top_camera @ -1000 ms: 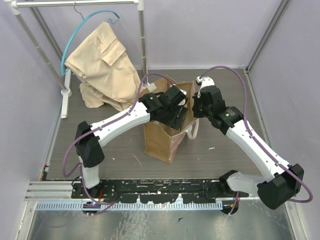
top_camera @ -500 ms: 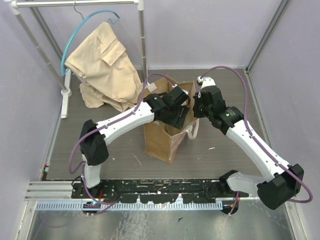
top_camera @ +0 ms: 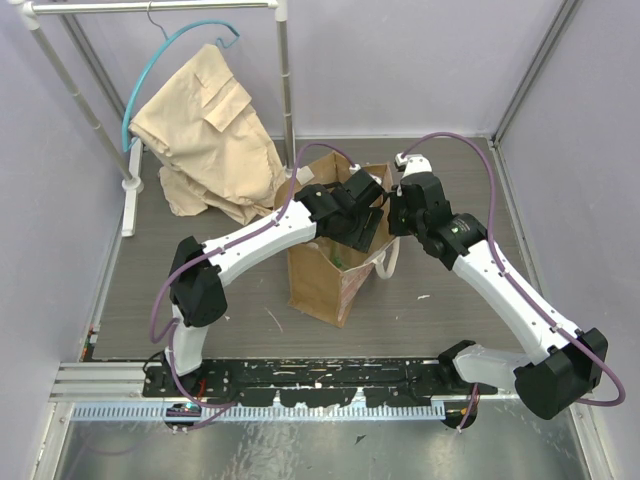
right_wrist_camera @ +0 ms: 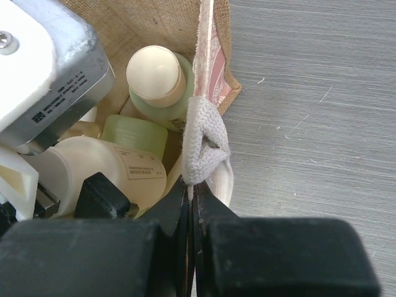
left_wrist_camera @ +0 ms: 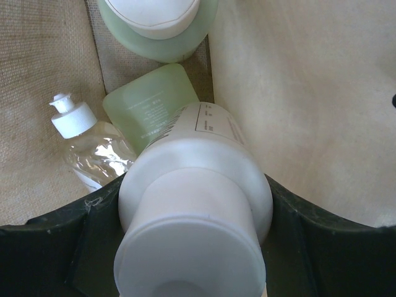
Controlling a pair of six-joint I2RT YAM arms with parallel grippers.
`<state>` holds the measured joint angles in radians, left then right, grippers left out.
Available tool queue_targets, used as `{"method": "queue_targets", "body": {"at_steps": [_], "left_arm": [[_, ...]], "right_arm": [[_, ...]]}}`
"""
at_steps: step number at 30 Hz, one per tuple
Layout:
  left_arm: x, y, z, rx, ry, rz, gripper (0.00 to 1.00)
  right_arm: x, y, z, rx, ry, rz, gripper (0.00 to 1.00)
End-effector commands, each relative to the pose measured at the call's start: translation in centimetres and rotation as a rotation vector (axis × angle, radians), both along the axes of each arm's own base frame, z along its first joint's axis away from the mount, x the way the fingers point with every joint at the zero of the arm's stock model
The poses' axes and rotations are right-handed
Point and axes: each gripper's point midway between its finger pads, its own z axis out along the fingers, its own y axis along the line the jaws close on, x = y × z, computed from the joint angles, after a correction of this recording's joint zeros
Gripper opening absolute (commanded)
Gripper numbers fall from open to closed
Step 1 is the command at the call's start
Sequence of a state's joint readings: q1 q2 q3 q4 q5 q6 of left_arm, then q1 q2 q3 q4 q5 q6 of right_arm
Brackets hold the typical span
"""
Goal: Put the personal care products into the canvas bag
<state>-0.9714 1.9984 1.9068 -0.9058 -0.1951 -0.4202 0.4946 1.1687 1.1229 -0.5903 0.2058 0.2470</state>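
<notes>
The canvas bag [top_camera: 318, 282] stands upright mid-table. My left gripper [top_camera: 356, 214] is inside its mouth, shut on the cream bottle [left_wrist_camera: 192, 204], with a dark finger [left_wrist_camera: 59, 244] on each side of it. Below the bottle, on the bag floor, lie the green cylinder [left_wrist_camera: 151, 105], the rounder green bottle with a cream top [left_wrist_camera: 158, 28] and a white-capped bottle [left_wrist_camera: 90, 145] that looks clear here. My right gripper [right_wrist_camera: 192, 193] is shut on the bag's whitish strap handle [right_wrist_camera: 205, 143] at the rim [right_wrist_camera: 216, 55]. The right wrist view also shows the cream bottle [right_wrist_camera: 102, 167].
A beige folded garment [top_camera: 205, 130] hangs and lies at the back left by a white clothes rack [top_camera: 285, 75] with a teal hanger [top_camera: 140, 80]. The rack's foot [top_camera: 130, 200] rests on the grey floor. Purple walls close in left, back and right.
My left arm has reached farther right and back, bringing the cream bottle deeper over the bag's mouth. My right arm has held still on the strap.
</notes>
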Motion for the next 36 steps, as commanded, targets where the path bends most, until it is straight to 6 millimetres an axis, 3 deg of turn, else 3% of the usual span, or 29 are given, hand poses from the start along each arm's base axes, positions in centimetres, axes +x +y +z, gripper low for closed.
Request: {"method": "queue_targets", "body": {"at_steps": [1, 3, 9, 14, 21, 24, 30, 33, 36], "left_arm": [[-0.2, 1.2, -0.6, 0.046, 0.006, 0.016, 0.43], [-0.4, 1.3, -0.9, 0.048, 0.015, 0.017, 0.57], [-1.1, 1.3, -1.3, 0.035, 0.043, 0.010, 0.77], [-1.5, 0.9, -0.5, -0.003, 0.052, -0.004, 1.00], [-1.8, 1.1, 2.1, -0.061, 0.020, -0.008, 0.98], [-1.8, 1.9, 4.4, -0.084, -0.027, 0.002, 0.98], [-2.2, 4.2, 11.6, -0.228, -0.175, 0.035, 0.98], [-2.7, 6.6, 15.1, -0.296, -0.263, 0.078, 0.98], [-3.0, 9.6, 16.6, -0.300, -0.332, 0.140, 0.98]], "right_arm": [[0.4, -1.1, 2.4, 0.025, -0.083, -0.057, 0.01], [0.4, -1.1, 2.4, 0.028, -0.080, -0.058, 0.00], [0.5, -1.2, 2.2, 0.029, -0.075, -0.054, 0.01], [0.5, -1.0, 2.2, 0.035, -0.074, -0.047, 0.01], [0.7, 0.1, 2.7, 0.057, -0.068, 0.003, 0.03], [0.9, 0.2, 3.1, 0.049, -0.072, 0.010, 0.12], [1.2, 0.4, 4.8, 0.055, -0.104, 0.023, 0.31], [1.3, 0.4, 5.1, 0.050, -0.108, 0.027, 0.48], [1.3, 0.2, 5.4, 0.044, -0.117, 0.025, 0.74]]}}
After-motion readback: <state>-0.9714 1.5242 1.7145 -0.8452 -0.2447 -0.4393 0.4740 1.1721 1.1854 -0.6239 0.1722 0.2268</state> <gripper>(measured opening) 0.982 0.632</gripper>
